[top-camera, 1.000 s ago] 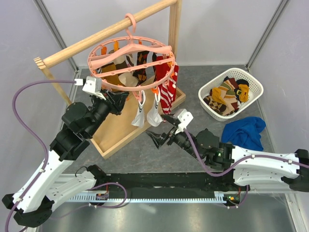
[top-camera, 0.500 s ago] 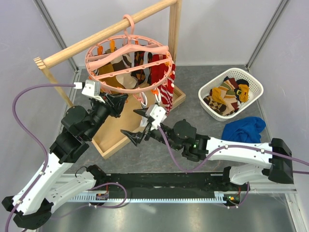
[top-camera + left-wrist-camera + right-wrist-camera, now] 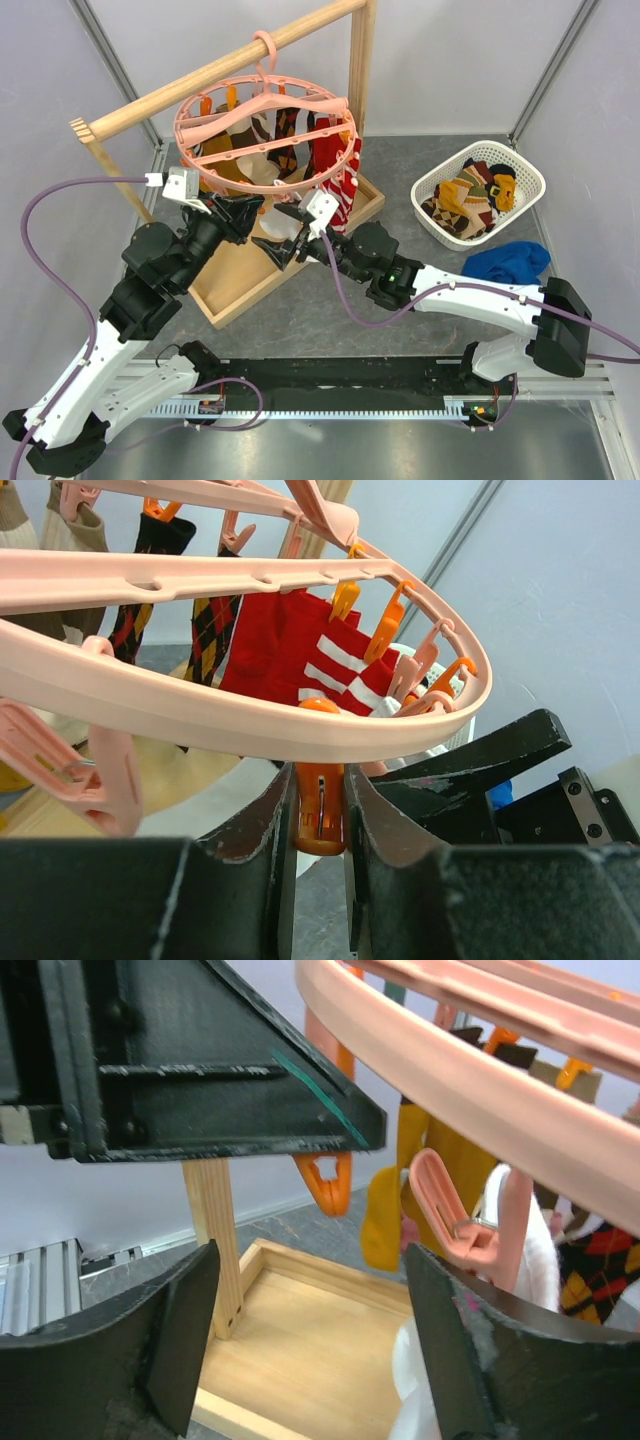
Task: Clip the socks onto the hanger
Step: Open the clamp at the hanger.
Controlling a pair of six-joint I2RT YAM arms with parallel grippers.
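Note:
The salmon-pink hanger (image 3: 265, 128) hangs by its hook from the wooden rail, with several socks (image 3: 340, 165) clipped under its ring. My left gripper (image 3: 246, 209) is at the ring's near-left edge. In the left wrist view my left gripper (image 3: 320, 830) is shut on an orange clip (image 3: 320, 805) that dangles below the ring (image 3: 200, 705). My right gripper (image 3: 280, 232) is open under the ring, beside the left one. In the right wrist view my right gripper (image 3: 310, 1335) is open and empty, with the orange clip (image 3: 325, 1182) above it and a white sock (image 3: 530, 1260) by its right finger.
A white basket (image 3: 528, 172) with more socks stands at the right, and a blue cloth (image 3: 505, 268) lies in front of it. The wooden rail (image 3: 200, 78) is above the hanger and its tray base (image 3: 240, 275) under it. A pink clip (image 3: 450, 1210) hangs close to my right finger.
My right arm has moved left and slightly up to just under the hanger ring, jaws open. The hanger has shifted slightly left. My left gripper has stayed at the ring.

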